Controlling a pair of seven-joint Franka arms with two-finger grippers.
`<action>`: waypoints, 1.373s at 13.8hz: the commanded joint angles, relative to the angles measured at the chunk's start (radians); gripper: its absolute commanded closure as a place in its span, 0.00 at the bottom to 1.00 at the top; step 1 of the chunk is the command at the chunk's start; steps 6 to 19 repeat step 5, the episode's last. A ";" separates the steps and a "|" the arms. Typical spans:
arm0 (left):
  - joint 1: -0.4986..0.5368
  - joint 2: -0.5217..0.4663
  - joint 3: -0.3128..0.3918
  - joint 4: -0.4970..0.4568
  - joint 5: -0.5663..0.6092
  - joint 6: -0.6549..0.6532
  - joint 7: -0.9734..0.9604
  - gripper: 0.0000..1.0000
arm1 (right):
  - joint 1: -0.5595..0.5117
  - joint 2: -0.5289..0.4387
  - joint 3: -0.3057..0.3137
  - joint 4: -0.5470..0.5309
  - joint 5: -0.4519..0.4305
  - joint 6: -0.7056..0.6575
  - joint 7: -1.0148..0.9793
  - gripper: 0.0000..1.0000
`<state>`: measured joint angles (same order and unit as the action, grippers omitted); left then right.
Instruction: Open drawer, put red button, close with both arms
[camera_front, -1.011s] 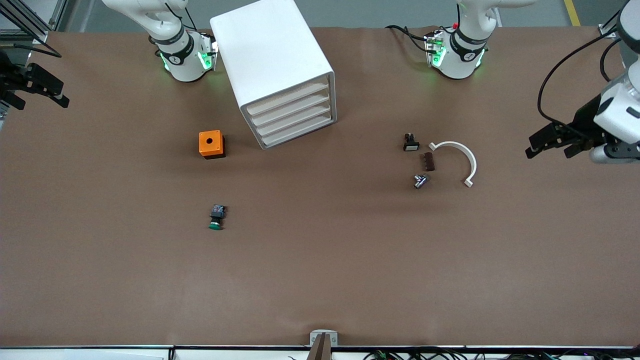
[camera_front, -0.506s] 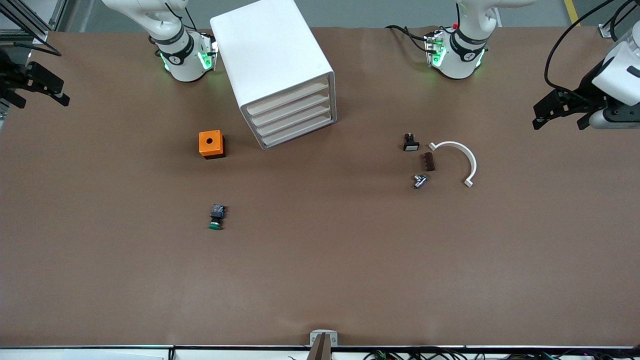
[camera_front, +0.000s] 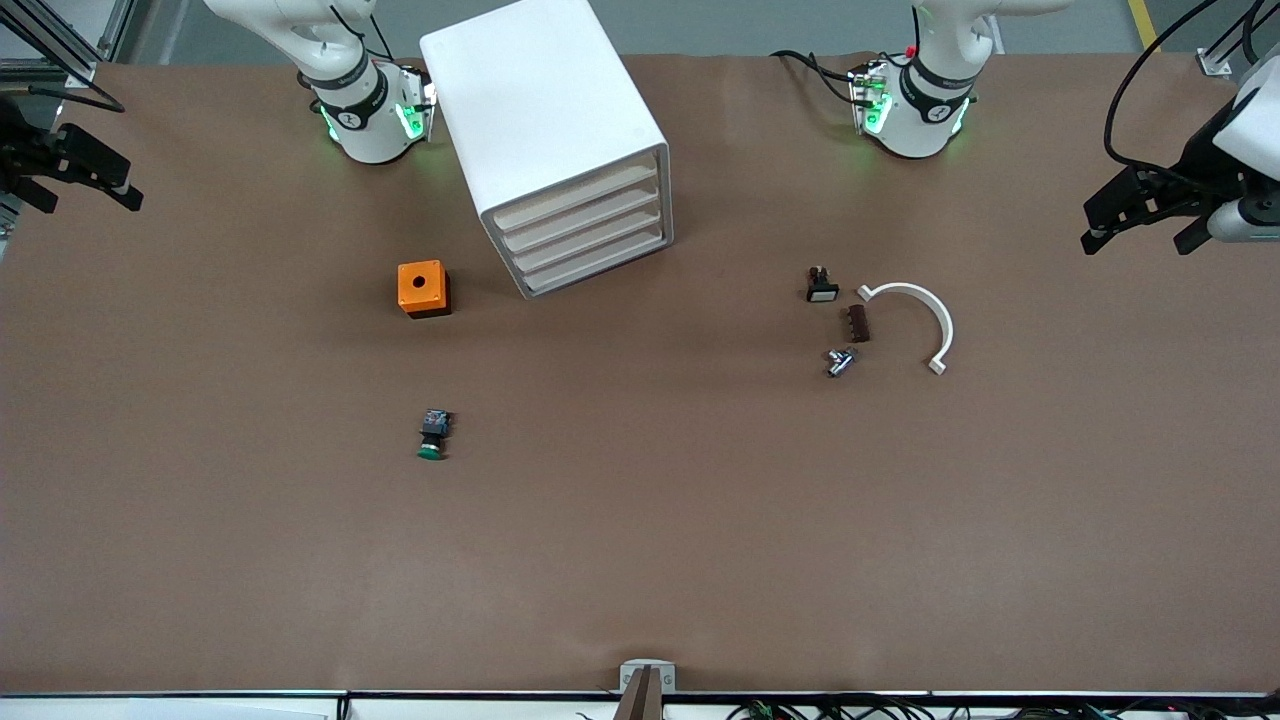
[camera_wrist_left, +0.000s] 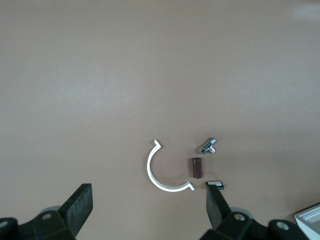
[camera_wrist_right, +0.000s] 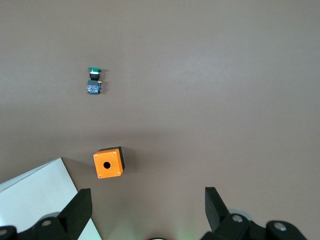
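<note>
The red button is out of view in every frame. The white drawer cabinet (camera_front: 545, 130) stands near the right arm's base, and its several drawers (camera_front: 585, 230) all sit flush. My left gripper (camera_front: 1136, 243) hangs open and empty in the air at the left arm's end of the table. In its wrist view the left gripper (camera_wrist_left: 148, 200) looks down on small parts. My right gripper (camera_front: 90, 207) hangs open and empty over the right arm's end of the table. In the right wrist view the right gripper (camera_wrist_right: 147, 200) has bare table between its fingers.
A green-capped switch (camera_front: 432, 437) lies nearer the front camera than an orange box (camera_front: 423, 288) with a hole. Toward the left arm's end lie a white arc (camera_front: 915, 318), a brown piece (camera_front: 858, 323), a metal fitting (camera_front: 840, 361) and a black-and-white switch (camera_front: 821, 285).
My left gripper has drawn back from over the table toward the left arm's end and the base side. The right gripper has barely moved. Nothing on the table has shifted.
</note>
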<state>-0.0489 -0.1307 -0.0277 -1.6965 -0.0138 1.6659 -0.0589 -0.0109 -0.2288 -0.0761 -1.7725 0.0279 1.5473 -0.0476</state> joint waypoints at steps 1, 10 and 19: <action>0.014 0.008 -0.012 0.029 0.011 -0.029 0.004 0.00 | -0.009 -0.018 0.007 -0.004 0.015 -0.006 0.029 0.00; 0.014 0.010 -0.012 0.034 0.009 -0.029 0.002 0.00 | -0.009 -0.018 0.007 -0.001 0.000 0.011 0.025 0.00; 0.014 0.010 -0.012 0.034 0.009 -0.029 0.002 0.00 | -0.009 -0.018 0.007 -0.001 0.000 0.011 0.025 0.00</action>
